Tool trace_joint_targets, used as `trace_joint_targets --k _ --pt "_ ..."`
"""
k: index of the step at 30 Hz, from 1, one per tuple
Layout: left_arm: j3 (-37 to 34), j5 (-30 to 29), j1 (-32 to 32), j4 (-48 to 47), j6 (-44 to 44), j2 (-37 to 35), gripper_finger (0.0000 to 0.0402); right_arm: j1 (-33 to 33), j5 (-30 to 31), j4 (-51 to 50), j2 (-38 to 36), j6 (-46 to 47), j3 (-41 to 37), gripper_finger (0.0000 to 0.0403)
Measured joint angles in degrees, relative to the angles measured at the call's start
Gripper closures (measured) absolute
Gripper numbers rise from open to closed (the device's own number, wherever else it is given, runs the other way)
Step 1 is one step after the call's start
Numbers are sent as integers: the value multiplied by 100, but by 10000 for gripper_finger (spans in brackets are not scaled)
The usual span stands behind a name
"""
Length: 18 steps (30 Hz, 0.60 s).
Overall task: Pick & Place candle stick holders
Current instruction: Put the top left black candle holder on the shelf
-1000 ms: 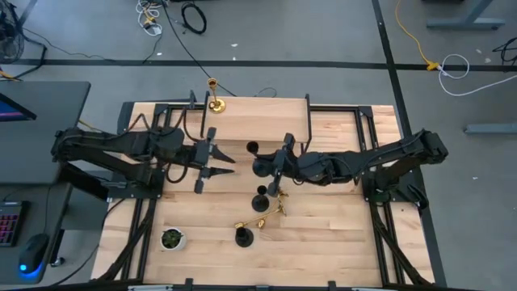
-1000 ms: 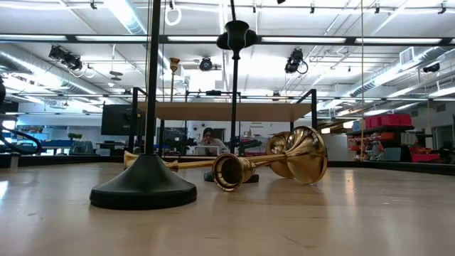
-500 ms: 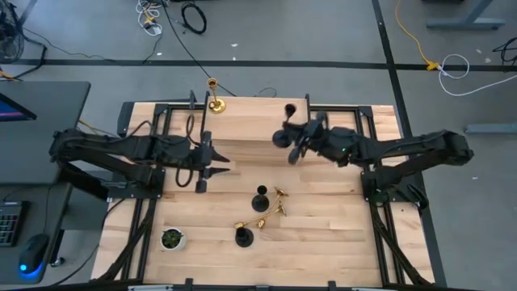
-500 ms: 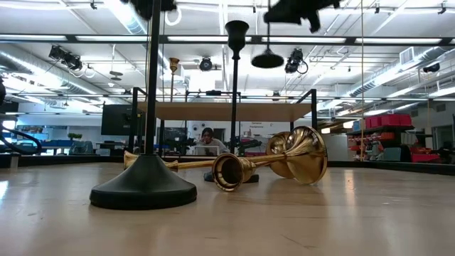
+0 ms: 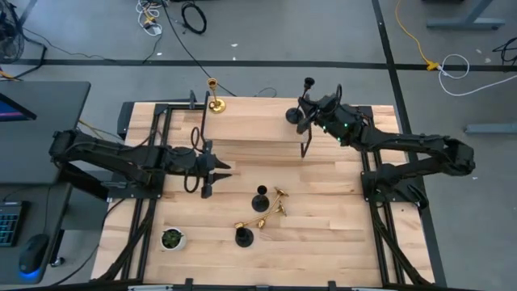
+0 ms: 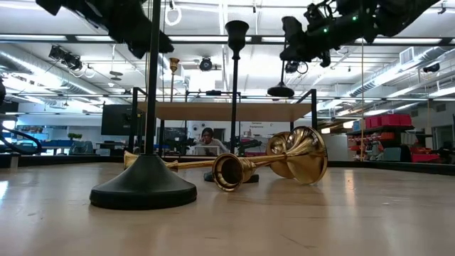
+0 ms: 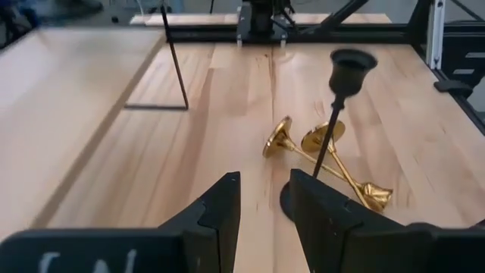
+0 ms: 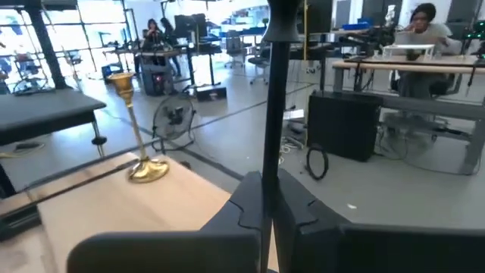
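Clamped tight on the slim stem of a black candle stick holder (image 5: 300,101), the right gripper (image 5: 313,108) hangs over the far right end of the raised pale wooden shelf (image 5: 258,121) at the back of the light wood table (image 5: 339,234); its wrist view shows the dark stem (image 8: 271,114) pinched upright between the two fingers (image 8: 246,205). At the shelf's other far corner stands a shiny gold candle stick holder with a round flared base (image 5: 215,97), upright and well apart from the carried one; it shows again in the right wrist view (image 8: 140,136). The left gripper (image 5: 212,171) waits above the table in front of the shelf, fingers (image 7: 216,220) partly apart with nothing between them. Past those fingers, near mid-table, a second black holder (image 7: 333,121) stands upright with two gold holders (image 7: 318,155) lying on their sides just beside it, crossed over one another and touching. From above, a third black holder (image 5: 244,236) stands nearer the front edge, next to the fallen gold pair (image 5: 266,212). A small white pot with a green plant (image 5: 171,238) sits at the front left, clear of everything else. Thin black frame legs (image 5: 307,145) hold the shelf up. Beyond the table, a person (image 8: 420,30) sits at a desk in the room.
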Motion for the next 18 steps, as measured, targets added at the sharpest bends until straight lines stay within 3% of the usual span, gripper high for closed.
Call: trace_joint_targets --k 6,18 --pt "-148 -2 0 103 -111 0 282 -514 -318 -1 48 68 2 403" --pt "-148 -2 -2 314 -109 0 282 -972 -482 809 1023 -3 4 403"
